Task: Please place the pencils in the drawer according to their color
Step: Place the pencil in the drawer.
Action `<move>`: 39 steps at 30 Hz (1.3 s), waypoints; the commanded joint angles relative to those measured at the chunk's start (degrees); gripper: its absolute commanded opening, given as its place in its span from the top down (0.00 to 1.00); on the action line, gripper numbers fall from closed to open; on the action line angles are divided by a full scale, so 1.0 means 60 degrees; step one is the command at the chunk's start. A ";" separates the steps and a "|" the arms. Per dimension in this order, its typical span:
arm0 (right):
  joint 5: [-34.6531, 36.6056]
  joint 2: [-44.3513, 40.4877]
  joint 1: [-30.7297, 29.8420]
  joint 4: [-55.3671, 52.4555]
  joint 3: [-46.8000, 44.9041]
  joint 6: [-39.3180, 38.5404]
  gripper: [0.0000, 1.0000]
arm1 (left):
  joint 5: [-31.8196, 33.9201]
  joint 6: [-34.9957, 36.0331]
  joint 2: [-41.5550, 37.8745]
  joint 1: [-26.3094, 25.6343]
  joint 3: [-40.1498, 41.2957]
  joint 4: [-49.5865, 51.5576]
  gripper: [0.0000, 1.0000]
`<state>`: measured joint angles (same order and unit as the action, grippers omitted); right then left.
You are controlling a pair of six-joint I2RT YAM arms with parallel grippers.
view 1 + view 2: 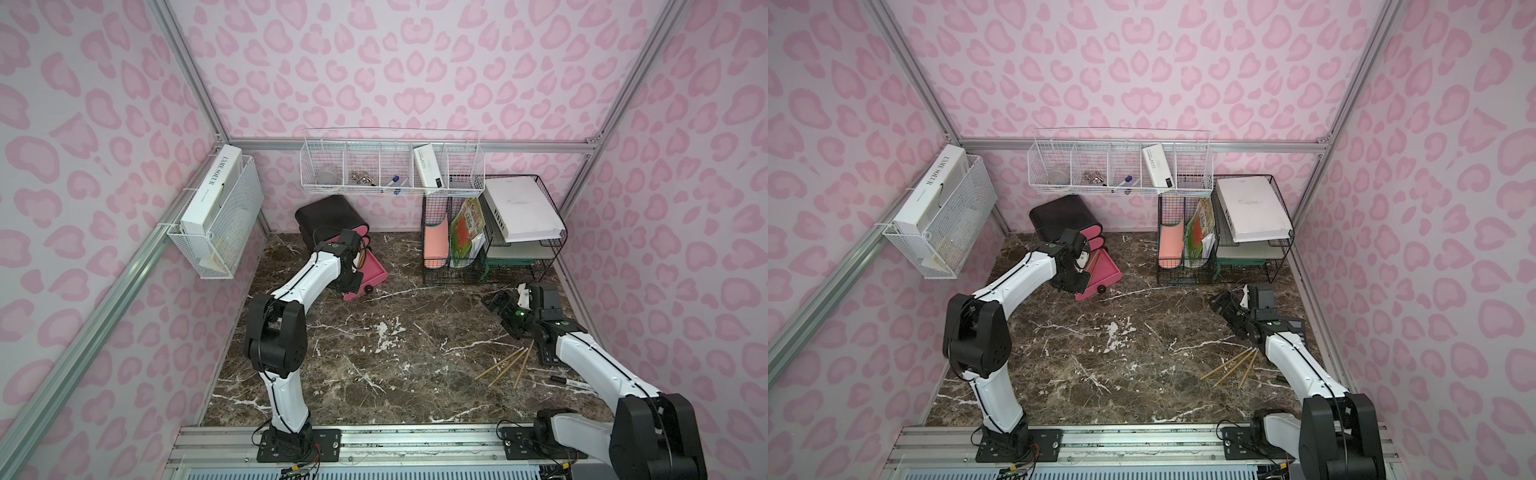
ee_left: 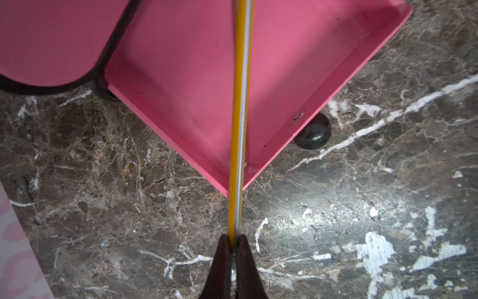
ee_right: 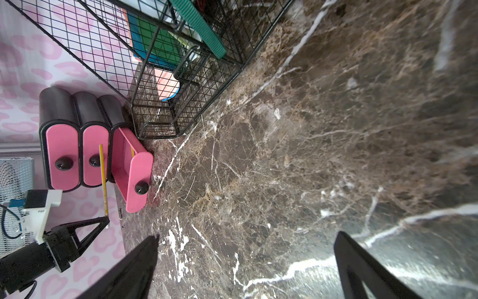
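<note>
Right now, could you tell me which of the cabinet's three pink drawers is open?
The bottom drawer: it is pulled out over the marble tabletop, its tray exposed, while the middle drawer and top drawer sit shut, flush in the black cabinet.

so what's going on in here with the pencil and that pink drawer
The left gripper is shut on a yellow pencil, holding it over the pulled-out bottom drawer of the black cabinet. The pencil is not yet released. The other two drawers are closed. The right gripper is open and empty above the marble table, near the wire rack. A few tan pencils lie loose on the table by the right arm, not yet sorted.
</note>
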<state>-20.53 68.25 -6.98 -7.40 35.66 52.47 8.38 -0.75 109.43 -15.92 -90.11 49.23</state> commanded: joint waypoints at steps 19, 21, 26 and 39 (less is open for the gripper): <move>0.0239 -0.0110 -0.0069 -0.0276 0.0064 -0.0069 0.02 | -0.0159 0.0122 0.1774 0.0341 -0.1584 0.0712 0.96; 0.0271 -0.0110 -0.0061 -0.0332 0.0085 -0.0095 0.02 | -0.0153 0.0112 0.1842 0.0343 -0.1716 0.0757 0.81; 0.0311 -0.0124 -0.0065 -0.0492 0.0094 -0.0189 0.02 | -0.0108 0.0122 0.1737 0.0352 -0.1852 0.0770 0.44; 0.1505 -0.0740 -0.0162 -0.2929 0.0440 -0.0849 0.01 | -0.0682 -0.0212 0.0330 -0.0088 -0.1540 0.0813 0.21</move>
<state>-14.85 65.14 -7.81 -19.29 38.57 48.93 4.58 -1.15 112.09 -16.14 -99.68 53.60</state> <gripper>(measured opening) 0.989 0.795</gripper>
